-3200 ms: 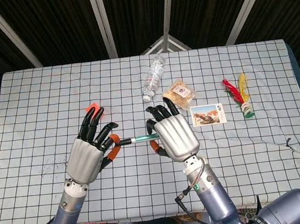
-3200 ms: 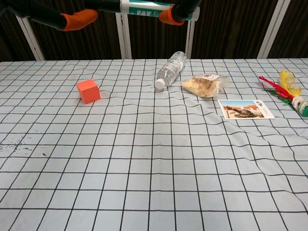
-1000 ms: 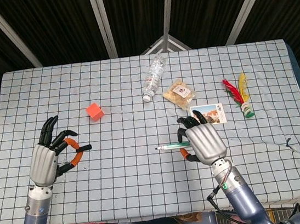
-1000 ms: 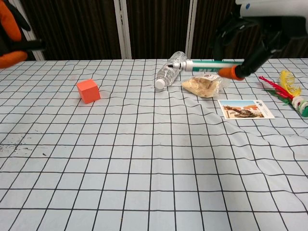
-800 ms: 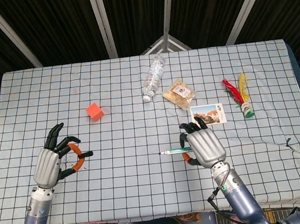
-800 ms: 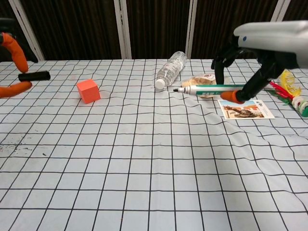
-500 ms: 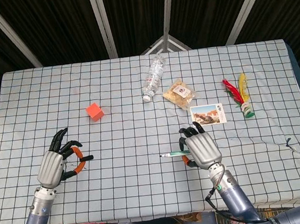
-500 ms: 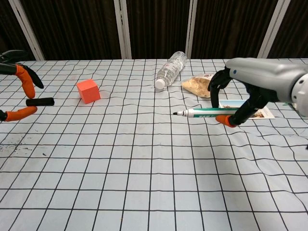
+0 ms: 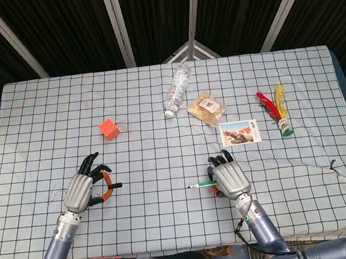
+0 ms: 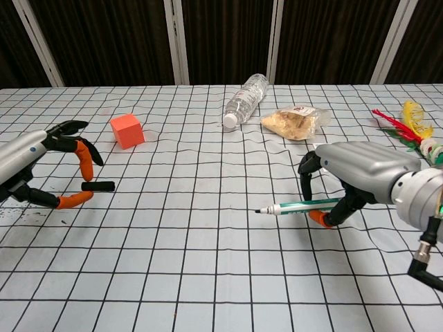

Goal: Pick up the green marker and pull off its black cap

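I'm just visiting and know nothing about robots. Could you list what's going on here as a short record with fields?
left hand: holds the small black cap
right hand: holds the uncapped green marker, tip pointing toward the left hand
cap: off the marker
table: grid-patterned cloth
other items: orange cube, clear plastic bottle lying down, snack bag, photo card, feathered shuttlecock

Orange cube (image 9: 109, 129), water bottle (image 9: 177, 90), snack bag (image 9: 207, 108), photo card (image 9: 240, 132), feathered shuttlecock (image 9: 278, 113) on checked tablecloth (image 9: 43, 114).
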Controlling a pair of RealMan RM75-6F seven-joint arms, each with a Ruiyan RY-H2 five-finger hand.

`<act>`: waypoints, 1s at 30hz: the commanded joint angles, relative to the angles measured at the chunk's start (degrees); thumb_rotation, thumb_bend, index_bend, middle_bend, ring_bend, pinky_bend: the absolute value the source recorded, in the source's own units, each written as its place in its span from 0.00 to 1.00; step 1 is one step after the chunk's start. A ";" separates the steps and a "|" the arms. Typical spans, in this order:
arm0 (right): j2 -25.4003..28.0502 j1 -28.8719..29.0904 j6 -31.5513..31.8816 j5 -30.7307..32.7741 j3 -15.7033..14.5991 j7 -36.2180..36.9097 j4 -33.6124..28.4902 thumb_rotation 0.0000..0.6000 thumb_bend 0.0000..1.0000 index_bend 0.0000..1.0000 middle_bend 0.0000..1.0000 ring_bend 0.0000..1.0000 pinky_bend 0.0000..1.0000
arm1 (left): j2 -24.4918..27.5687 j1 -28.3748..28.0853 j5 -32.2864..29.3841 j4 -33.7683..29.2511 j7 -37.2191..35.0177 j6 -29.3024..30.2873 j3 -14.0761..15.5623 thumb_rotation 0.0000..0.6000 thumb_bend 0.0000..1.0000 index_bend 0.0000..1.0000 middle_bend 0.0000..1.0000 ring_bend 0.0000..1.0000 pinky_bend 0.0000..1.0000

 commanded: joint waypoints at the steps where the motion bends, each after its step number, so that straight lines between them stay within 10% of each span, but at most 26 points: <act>1: -0.71 -0.49 -0.79 -0.35 0.26 -0.02 1.02 1.00 0.55 0.71 0.23 0.21 0.09 | -1.79 -0.66 -0.54 2.10 -0.36 -0.91 -0.15 1.00 0.48 0.62 0.35 0.00 0.04; 21: -4.89 -1.51 -5.24 -0.10 2.10 -1.39 7.19 1.00 0.55 0.71 0.23 0.21 0.09 | 0.88 -1.13 -0.08 -0.15 2.06 -2.29 1.70 1.00 0.53 0.29 0.04 0.00 0.00; 30: -1.64 0.08 -6.40 6.18 2.88 -10.21 1.78 1.00 0.38 0.21 0.17 0.12 0.07 | 8.77 0.60 1.05 -9.31 4.51 3.67 1.11 1.00 0.53 0.29 0.01 0.00 0.00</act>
